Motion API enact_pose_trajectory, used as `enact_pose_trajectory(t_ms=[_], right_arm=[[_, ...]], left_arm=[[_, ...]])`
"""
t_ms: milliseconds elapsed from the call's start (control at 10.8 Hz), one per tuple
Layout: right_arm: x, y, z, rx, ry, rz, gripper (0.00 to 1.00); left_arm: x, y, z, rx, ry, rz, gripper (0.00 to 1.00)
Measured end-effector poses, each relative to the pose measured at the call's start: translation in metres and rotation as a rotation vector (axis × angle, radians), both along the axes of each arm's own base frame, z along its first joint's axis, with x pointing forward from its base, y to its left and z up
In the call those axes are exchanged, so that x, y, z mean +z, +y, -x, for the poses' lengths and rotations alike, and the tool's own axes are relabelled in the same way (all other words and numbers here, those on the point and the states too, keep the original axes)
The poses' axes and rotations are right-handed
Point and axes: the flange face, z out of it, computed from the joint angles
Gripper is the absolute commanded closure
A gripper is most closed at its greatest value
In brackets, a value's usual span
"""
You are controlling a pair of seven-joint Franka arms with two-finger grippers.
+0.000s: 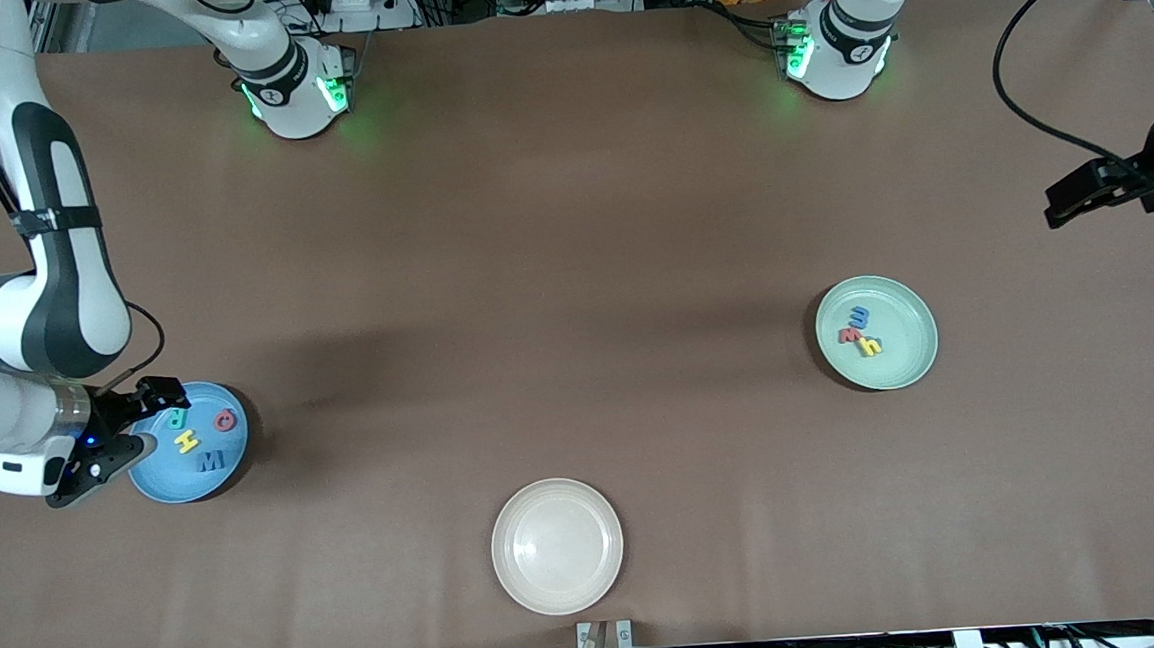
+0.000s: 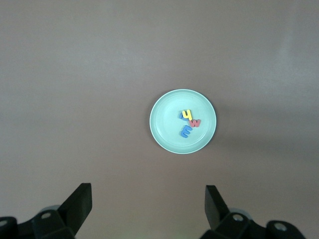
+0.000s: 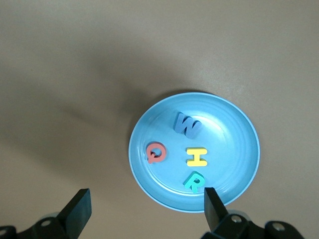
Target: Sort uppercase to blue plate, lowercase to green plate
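Observation:
The blue plate lies at the right arm's end of the table. On it rest the uppercase letters: teal R, yellow H, red Q and blue W. My right gripper hangs open over the plate's rim beside the R, holding nothing. The green plate holds lowercase letters: blue m, red w, yellow h. My left gripper waits open, high over the table's end.
A cream-white plate with nothing on it sits near the table's front edge, midway between the two coloured plates. A black cable loops down to the left arm.

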Motion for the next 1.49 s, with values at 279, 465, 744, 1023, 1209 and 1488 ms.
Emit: enact_pose_trajectory(t_ms=[279,465,744,1023,1209,1488], right_arm=[[-0.007,0.001,0.005,-0.105,0.031,0.010,0.00],[-0.012,0.014,0.020,-0.228,0.061,0.020,0.00],[-0.011,0.055,0.070,-0.290,0.041,0.011,0.00],[-0.011,0.062,0.117,-0.288,0.008,0.006,0.00],[0.022,0.064,0.120,-0.285,-0.047,-0.001,0.00],[0.073,0.063,0.118,-0.294,-0.085,-0.007,0.00]], left_arm=[[0.015,0.010,0.011,0.013,-0.015,0.006,0.00],[0.014,0.013,0.014,0.019,0.004,0.007,0.00],[0.012,0.017,0.023,0.025,0.048,0.008,0.00],[0.018,0.019,0.039,0.023,0.060,0.014,0.00],[0.013,0.021,0.050,0.023,0.075,0.018,0.00],[0.009,0.022,0.060,0.022,0.089,0.022,0.00]])
